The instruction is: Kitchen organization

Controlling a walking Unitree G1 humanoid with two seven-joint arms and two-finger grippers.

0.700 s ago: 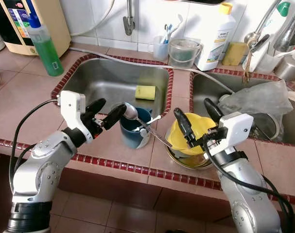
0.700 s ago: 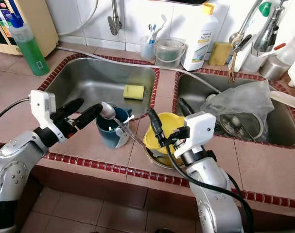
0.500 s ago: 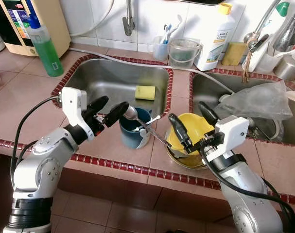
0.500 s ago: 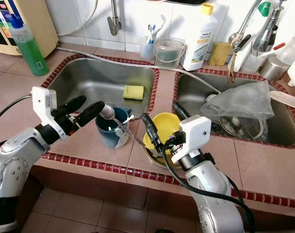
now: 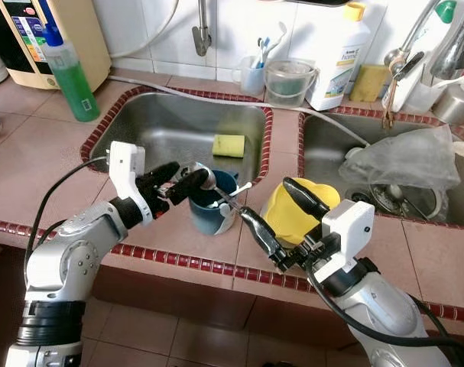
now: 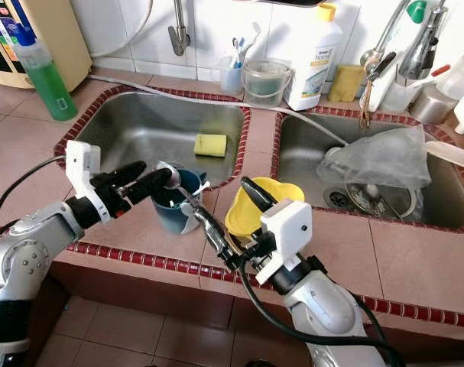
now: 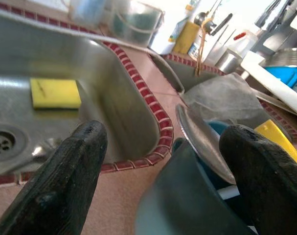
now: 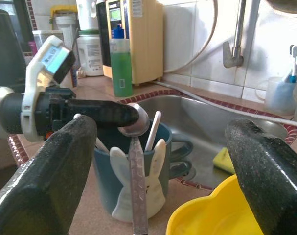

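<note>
My left pincer [image 5: 184, 183] is open, its two fingers set apart at the rim of the blue mug [image 5: 209, 208], with the bowl of the long spoon [image 5: 203, 177] just at the fingertips; I cannot tell whether a finger touches it. My right pincer [image 5: 281, 219] is spread wide, one finger low by the spoon's handle near the front of the desk [image 5: 33, 164], the other over the yellow bowl [image 5: 293, 215], gripping nothing.

The mug stands on the tiled desk between the two sinks' front edge and the red border, a white spoon [image 8: 153, 130] also inside it. The long spoon leans out of it toward my right arm. The yellow bowl sits tilted just beside the mug. A yellow sponge [image 5: 228, 145] lies in the left sink [image 5: 151, 122], well apart.

The risk, as I judge it, is the lean of that spoon: if either pincer nudges it sideways, it could lever the mug over or slide off the front edge. My right lower finger is close enough to knock the handle. Closing the left fingers off-centre could flick the spoon out.
</note>
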